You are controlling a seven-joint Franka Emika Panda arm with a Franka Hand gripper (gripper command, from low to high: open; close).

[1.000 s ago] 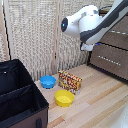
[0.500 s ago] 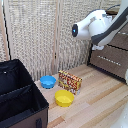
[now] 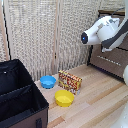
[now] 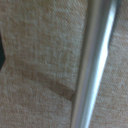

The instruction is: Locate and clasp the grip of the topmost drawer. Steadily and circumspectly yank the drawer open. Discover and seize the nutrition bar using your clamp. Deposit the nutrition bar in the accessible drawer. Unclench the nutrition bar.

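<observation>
Drawer work comes first: the topmost drawer point(image 3: 111, 34) sits at the upper right of the exterior frame, mostly hidden behind the white arm point(image 3: 102, 31). The wrist view shows a silver bar handle point(image 4: 95, 60) very close, crossing a blurred brown surface. The end effector itself is released, not clenched. The nutrition bar point(image 3: 69, 81) stands on the wooden table point(image 3: 100, 100) in the lower middle, right of the blue bowl point(image 3: 48, 81) and behind the yellow bowl point(image 3: 64, 98). It seems a light, stiff cardboard box; probably best taken across its thin sides, gently, without crushing.
</observation>
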